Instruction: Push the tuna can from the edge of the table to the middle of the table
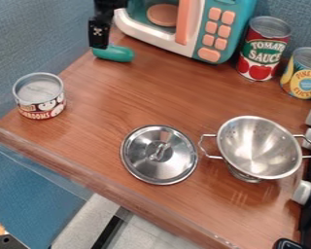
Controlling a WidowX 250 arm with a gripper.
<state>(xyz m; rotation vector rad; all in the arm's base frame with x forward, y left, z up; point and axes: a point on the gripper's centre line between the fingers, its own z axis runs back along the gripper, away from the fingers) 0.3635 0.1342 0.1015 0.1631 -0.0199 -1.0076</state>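
The gripper (99,35) hangs at the upper left of the camera view, its lower end right at a green toy (114,53); whether it holds the toy I cannot tell. A short, wide can (40,104), taken as the tuna can, stands upright near the table's left edge. It has a silver top and a red, white and dark label. The gripper is well behind the can and to its right, apart from it.
Mid-table lies a metal lid (159,154), with a steel colander (260,147) to its right. A teal toy microwave (213,29) stands at the back. A tall red can (264,48) and a yellow can (304,74) are at the back right. Stove knobs (303,192) line the right edge.
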